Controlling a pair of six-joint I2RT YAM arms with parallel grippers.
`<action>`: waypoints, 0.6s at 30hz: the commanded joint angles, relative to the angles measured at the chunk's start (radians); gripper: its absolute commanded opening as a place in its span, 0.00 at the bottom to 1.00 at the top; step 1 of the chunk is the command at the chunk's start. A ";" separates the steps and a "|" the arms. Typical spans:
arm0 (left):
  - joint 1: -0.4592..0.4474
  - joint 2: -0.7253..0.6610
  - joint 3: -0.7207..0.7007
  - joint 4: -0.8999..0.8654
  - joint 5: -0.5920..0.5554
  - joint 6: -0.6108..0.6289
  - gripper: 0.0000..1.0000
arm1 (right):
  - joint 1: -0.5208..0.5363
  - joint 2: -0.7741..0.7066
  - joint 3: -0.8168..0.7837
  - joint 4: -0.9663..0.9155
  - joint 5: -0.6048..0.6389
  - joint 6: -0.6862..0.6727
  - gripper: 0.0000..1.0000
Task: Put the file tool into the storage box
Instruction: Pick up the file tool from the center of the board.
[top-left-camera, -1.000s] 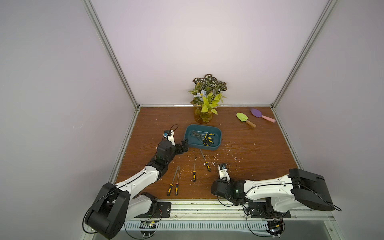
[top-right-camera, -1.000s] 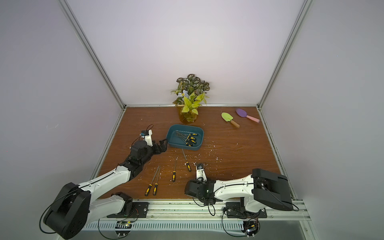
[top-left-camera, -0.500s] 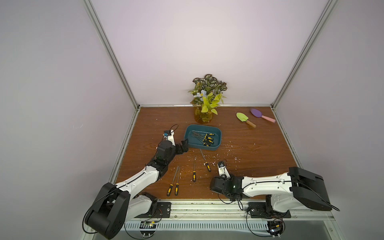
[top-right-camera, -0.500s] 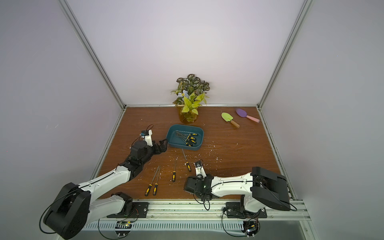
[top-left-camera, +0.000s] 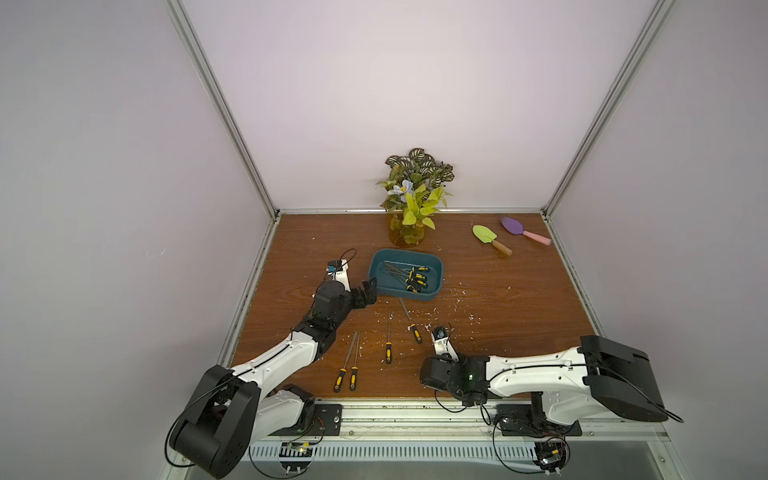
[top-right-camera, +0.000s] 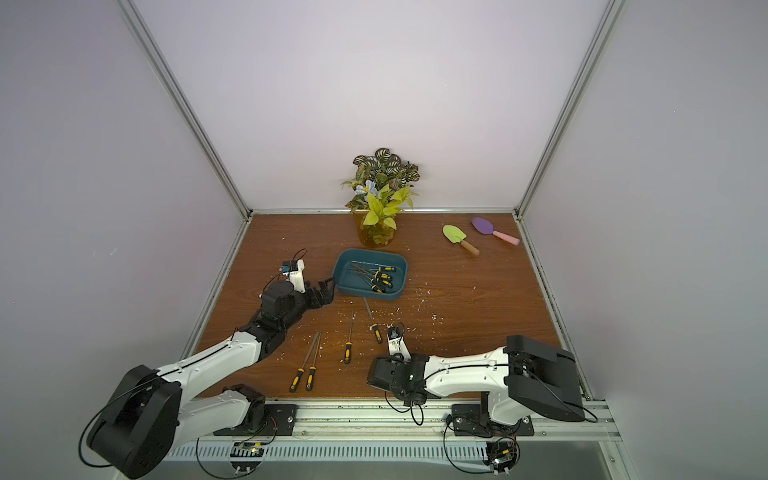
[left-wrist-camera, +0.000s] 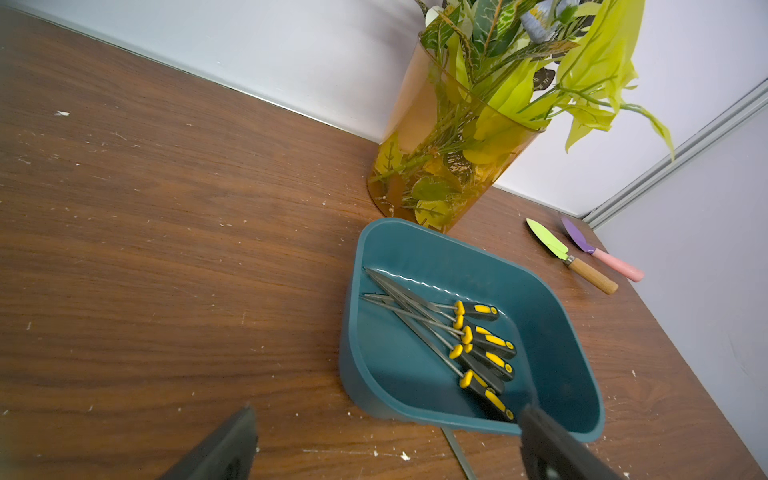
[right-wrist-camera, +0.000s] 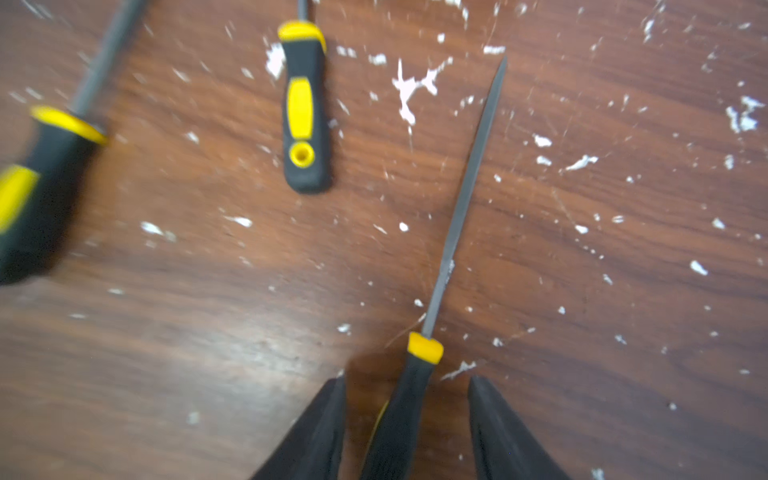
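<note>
At least five files (left-wrist-camera: 490, 340) in box (left-wrist-camera: 436, 253); five loose.
Right gripper (right-wrist-camera: 406, 379), jaws apart, straddles one handle (right-wrist-camera: 415, 374); left gripper (left-wrist-camera: 387, 409) gapes empty beside box.

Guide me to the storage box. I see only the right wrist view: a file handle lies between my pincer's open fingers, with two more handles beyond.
Observer: The teal storage box sits beyond the loose files, just in front of an amber vase of plants.
Operator: Report what's in it.
Observer: Several yellow-and-black files lie inside, handles toward the box's right end.
Operator: Say where the left pincer is.
Observer: The left pincer hangs open beside the box's left end, holding nothing.
</note>
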 joint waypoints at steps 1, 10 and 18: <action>0.009 -0.015 0.010 0.019 0.007 -0.002 1.00 | 0.005 0.050 0.028 -0.029 -0.014 0.030 0.43; 0.008 -0.027 0.010 0.011 -0.001 0.004 1.00 | 0.019 0.043 0.052 -0.108 0.054 0.054 0.12; 0.008 -0.032 0.009 0.010 -0.007 0.011 1.00 | 0.014 -0.137 0.011 -0.208 0.165 0.070 0.08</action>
